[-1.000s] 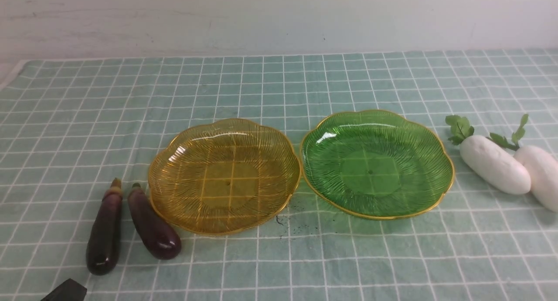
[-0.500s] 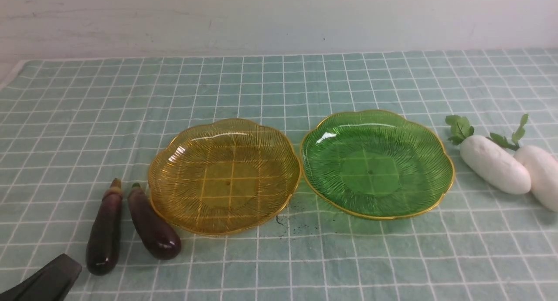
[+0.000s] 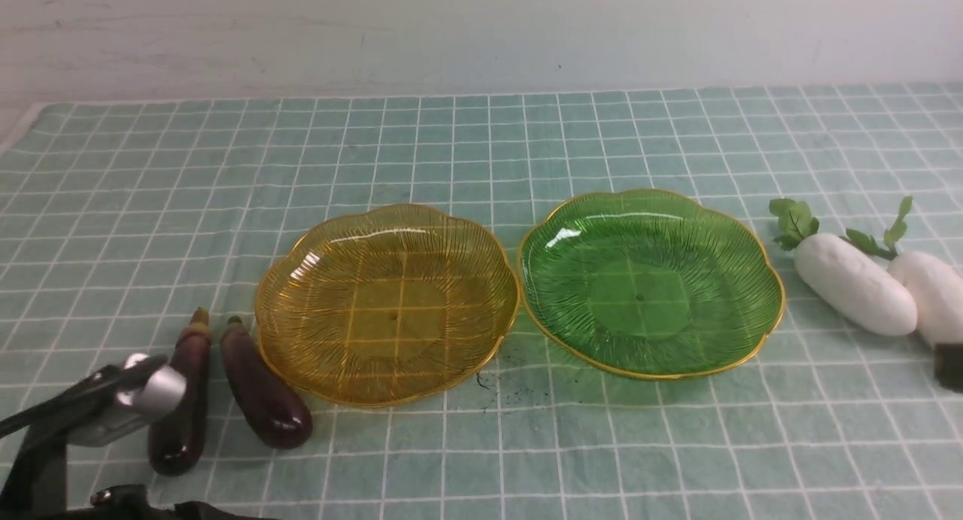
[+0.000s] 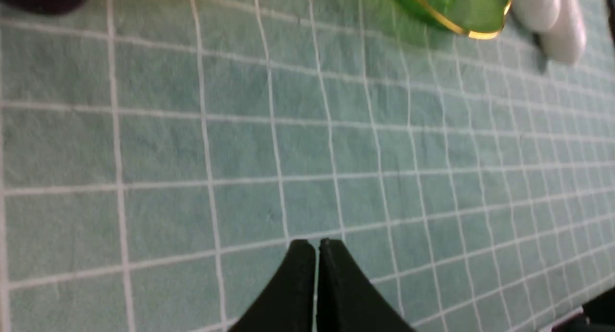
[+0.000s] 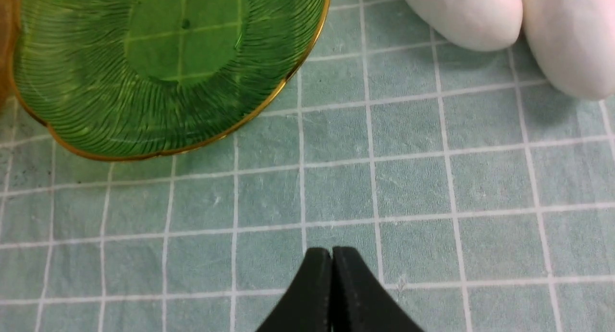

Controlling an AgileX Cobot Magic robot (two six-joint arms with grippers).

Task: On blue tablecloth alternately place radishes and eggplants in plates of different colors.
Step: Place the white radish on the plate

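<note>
On the blue tablecloth [image 3: 481, 144] an amber plate [image 3: 387, 305] and a green plate [image 3: 647, 283] sit side by side, both empty. Two purple eggplants [image 3: 263, 388] lie left of the amber plate; my left arm partly covers the outer one [image 3: 174, 445]. Two white radishes [image 3: 854, 283] lie right of the green plate. My left gripper [image 4: 317, 243] is shut and empty over bare cloth. Part of my left arm shows in the front view [image 3: 113, 399] beside the eggplants. My right gripper [image 5: 331, 252] is shut and empty. It lies short of the radishes [image 5: 466, 15] and the green plate [image 5: 168, 58].
A white wall runs behind the cloth's far edge. A few dark specks mark the cloth between the plates' front edges [image 3: 496, 384]. Part of my right arm just shows at the right edge of the front view [image 3: 949, 366], near the outer radish [image 3: 933, 294].
My left arm has risen into the front view from the lower left corner, up beside the eggplants. Part of my right arm has appeared at the right edge. Nothing on the cloth moved.
</note>
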